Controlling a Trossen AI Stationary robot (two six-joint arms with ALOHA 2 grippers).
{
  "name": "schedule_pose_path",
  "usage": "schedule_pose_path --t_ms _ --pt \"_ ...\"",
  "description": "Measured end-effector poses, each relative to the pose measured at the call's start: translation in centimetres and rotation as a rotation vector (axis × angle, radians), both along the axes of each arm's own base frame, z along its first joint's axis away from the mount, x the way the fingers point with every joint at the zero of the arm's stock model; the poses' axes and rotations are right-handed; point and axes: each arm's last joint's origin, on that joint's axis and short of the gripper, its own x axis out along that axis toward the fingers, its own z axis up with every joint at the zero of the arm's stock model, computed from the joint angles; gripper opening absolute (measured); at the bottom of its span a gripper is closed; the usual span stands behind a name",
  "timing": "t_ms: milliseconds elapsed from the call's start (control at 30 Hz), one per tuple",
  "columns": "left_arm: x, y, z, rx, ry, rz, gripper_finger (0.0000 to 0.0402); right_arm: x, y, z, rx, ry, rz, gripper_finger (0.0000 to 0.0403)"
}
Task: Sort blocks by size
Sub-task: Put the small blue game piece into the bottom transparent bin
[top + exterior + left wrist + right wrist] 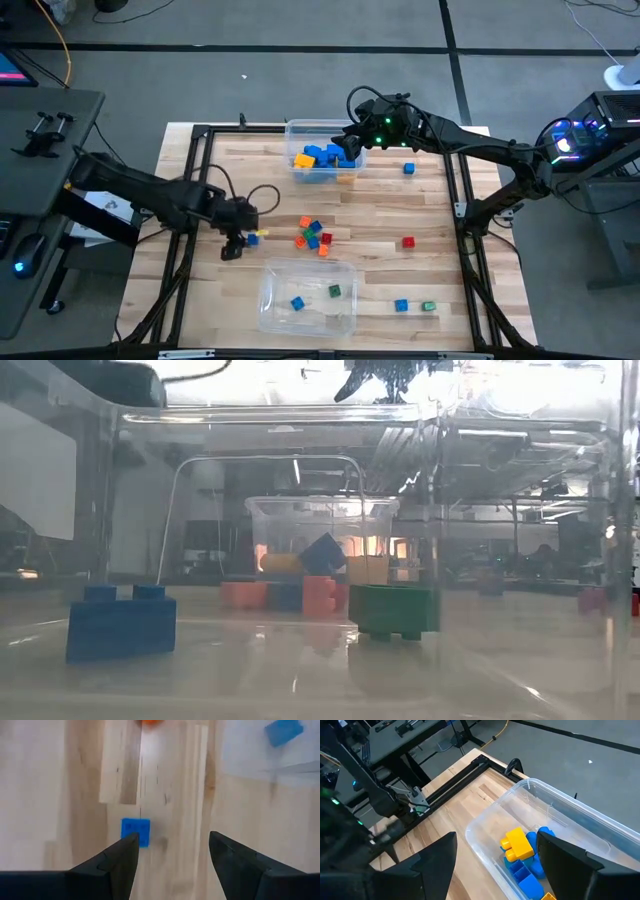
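Observation:
Larger blue and yellow blocks (322, 157) lie in the far clear bin (300, 127); they also show in the right wrist view (520, 845). A blue cube (297, 303) and a green cube (335, 291) lie in the near clear bin (270, 300). Several tiny cubes (313, 236) lie clustered at mid-table. My left gripper (235, 247) is open and low over the table. A tiny blue cube (135, 831) lies on the wood just past one fingertip, off to one side of the gap. My right gripper (497, 837) is open and empty above the far bin's right end (350, 143).
Loose cubes lie on the table's right half: blue (408, 169), red (408, 242), blue (401, 305) and green (428, 305). A black frame (190, 180) borders the wooden top. The low view looks through the near bin at its blue cube (120, 625) and green cube (393, 610).

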Motion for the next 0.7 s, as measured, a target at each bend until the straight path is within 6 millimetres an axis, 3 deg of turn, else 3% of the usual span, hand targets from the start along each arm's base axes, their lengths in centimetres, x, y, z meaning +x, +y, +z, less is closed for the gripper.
schedule_pose_path --t_ms 233,700 --pt "0.8 0.5 -4.0 0.255 0.064 0.020 0.0227 0.0 0.0 0.0 0.009 -0.003 -0.005 0.0268" --pt "2.6 -0.3 -7.4 0.170 0.197 -0.066 0.0227 -0.1 0.0 -0.1 0.001 0.017 0.002 0.0268"
